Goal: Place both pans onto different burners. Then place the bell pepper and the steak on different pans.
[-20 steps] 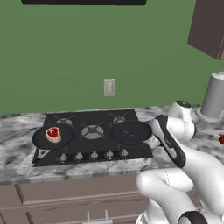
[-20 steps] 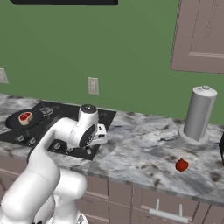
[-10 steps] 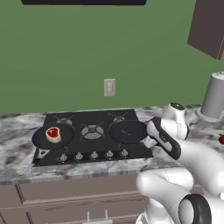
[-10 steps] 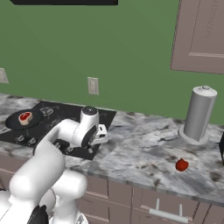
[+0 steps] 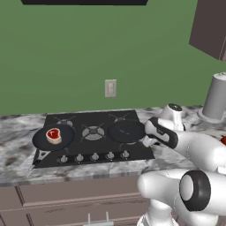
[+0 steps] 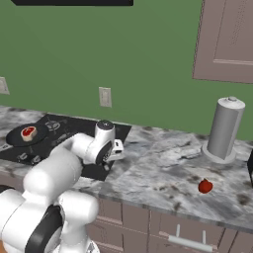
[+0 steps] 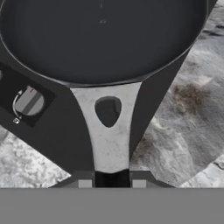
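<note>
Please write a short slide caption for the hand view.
Tool shut on pale handle of empty black pan over cooktop.

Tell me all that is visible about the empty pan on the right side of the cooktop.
The empty pan is round, shallow and black, with a dull dark inside and a thin paler rim. A flat pale grey handle with a teardrop hole reaches past the cooktop's edge over the marbled counter. The pan is held slightly tilted just above the right front burner, and the shut gripper grips the handle's end.

Marble counter (image 6: 163, 173) — cooktop (image 5: 88, 152), grey canister (image 6: 223, 129) (upright), red pepper (image 6: 205, 186).
</note>
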